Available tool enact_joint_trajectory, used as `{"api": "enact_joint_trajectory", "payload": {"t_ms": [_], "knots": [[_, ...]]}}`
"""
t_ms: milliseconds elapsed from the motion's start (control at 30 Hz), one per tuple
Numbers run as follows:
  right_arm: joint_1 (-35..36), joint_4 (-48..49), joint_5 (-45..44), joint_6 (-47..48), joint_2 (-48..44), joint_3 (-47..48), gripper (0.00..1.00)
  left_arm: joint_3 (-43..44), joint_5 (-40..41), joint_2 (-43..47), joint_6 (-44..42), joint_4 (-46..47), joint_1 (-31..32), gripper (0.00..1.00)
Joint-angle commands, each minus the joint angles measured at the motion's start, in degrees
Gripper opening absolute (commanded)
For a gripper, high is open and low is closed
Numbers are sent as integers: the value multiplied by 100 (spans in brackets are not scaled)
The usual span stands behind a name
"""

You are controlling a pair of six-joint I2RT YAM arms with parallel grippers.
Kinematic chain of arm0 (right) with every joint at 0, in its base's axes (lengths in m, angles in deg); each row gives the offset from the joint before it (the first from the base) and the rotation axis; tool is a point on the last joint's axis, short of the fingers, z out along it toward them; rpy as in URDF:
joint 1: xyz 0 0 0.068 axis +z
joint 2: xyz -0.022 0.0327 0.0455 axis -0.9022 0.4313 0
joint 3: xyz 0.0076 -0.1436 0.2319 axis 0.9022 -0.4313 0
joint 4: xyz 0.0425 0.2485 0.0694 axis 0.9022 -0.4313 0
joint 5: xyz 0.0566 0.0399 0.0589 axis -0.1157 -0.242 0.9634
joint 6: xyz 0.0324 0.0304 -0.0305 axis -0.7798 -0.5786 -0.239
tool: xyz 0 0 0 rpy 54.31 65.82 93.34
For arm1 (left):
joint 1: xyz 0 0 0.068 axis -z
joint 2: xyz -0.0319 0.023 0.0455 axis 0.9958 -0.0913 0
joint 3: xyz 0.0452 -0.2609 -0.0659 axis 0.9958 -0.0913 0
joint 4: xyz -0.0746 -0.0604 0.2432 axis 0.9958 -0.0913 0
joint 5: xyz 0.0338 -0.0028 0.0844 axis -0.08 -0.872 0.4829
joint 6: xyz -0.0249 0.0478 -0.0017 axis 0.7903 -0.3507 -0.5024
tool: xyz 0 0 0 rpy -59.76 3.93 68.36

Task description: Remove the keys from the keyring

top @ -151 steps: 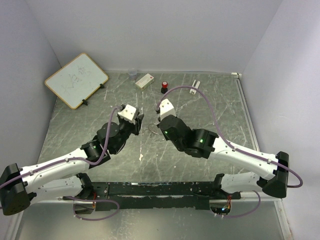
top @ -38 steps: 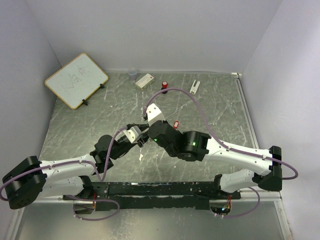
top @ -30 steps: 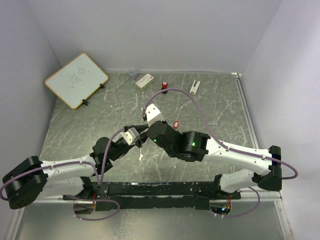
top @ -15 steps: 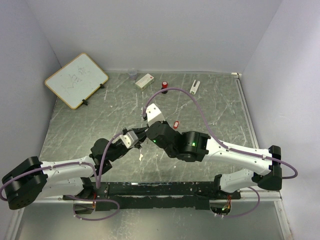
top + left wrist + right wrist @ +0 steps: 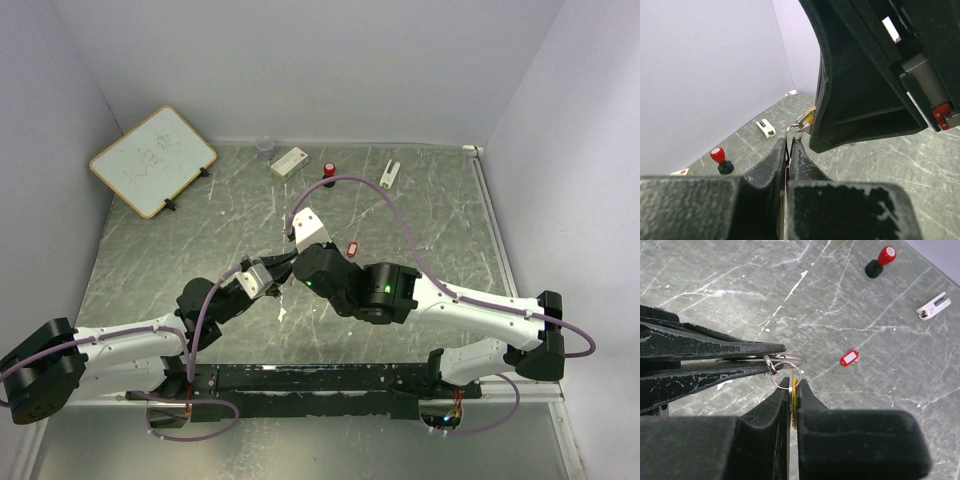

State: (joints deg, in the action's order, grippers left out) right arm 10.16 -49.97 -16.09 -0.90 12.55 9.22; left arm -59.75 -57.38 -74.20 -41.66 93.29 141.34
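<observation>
The thin silver keyring (image 5: 786,359) hangs above the table between both grippers. My left gripper (image 5: 791,141) is shut on its wire; in the right wrist view its two black fingers (image 5: 715,347) reach in from the left and pinch the ring. My right gripper (image 5: 794,381) is shut on a yellowish-tan-headed key (image 5: 795,390) with a silver key against it, both hung on a smaller ring (image 5: 782,375) linked to the keyring. A red-headed key (image 5: 849,358) lies loose on the table, also seen from above (image 5: 351,248). From above, the two grippers meet at mid-table (image 5: 283,270).
A whiteboard (image 5: 152,160) leans at the back left. Along the back edge stand a clear cup (image 5: 265,148), a white box (image 5: 289,162), a red-topped black knob (image 5: 329,173) and a white clip (image 5: 390,173). A white scrap (image 5: 283,314) lies near the grippers.
My left gripper has closed onto the keyring and its arm has edged forward toward the right gripper. The right arm has moved a little left, toward the left gripper, holding the yellow-headed key.
</observation>
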Motion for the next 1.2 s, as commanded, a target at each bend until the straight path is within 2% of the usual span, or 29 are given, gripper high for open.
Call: {"api": "enact_joint_trajectory", "payload": {"t_ms": [0, 733, 1167], "knots": [[1, -56, -144, -83, -101, 59, 0, 6, -42, 176, -86, 181, 29, 7], [1, 251, 214, -176, -6, -390, 0, -19, 189, 640, -85, 301, 29, 7], [-159, 697, 451, -225, -104, -893, 0, -410, 780, 1217, 78, 1197, 29, 7]]}}
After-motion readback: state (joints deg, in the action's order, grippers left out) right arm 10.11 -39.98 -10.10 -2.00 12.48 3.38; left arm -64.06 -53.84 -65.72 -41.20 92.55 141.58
